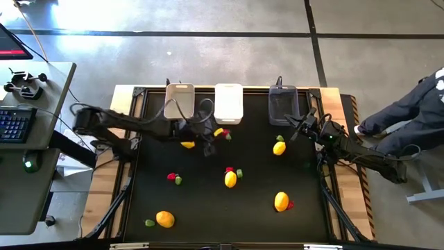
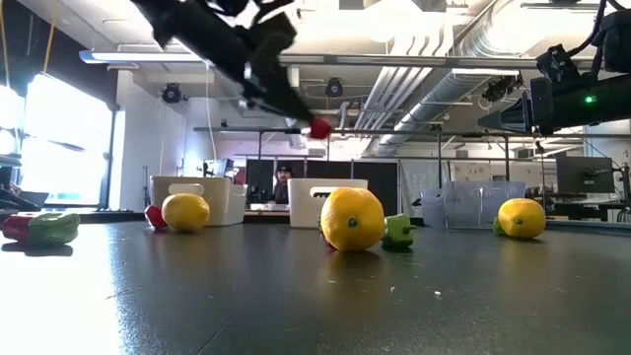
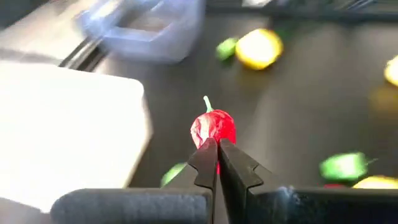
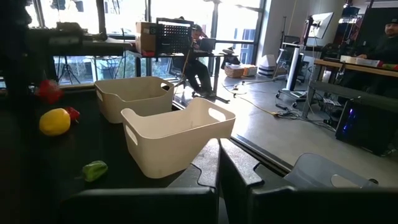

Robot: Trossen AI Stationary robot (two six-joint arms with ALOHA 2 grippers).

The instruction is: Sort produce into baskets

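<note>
- Along the far edge of the black table (image 1: 208,208) stood 3 rectangular plastic baskets: a beige basket (image 1: 179,101), a white basket (image 1: 228,103) and a dark grey basket (image 1: 283,104), set apart from one another.
- Above the mat just in front of the white basket, the left gripper (image 3: 217,152) was pinched tight on a small crinkled red piece (image 3: 213,126) with a green stem, lifted clear of the table.
- Near the dark grey basket, the right gripper (image 4: 217,163) hung with its fingers together, holding nothing.
- Smooth yellow lemon-like fruits (image 1: 230,179) and an orange fruit (image 1: 164,219) lay scattered, with small green pieces (image 1: 239,173) beside some.
- Open mat lay between the scattered pieces toward the near edge.
- No readable writing showed on the baskets.
</note>
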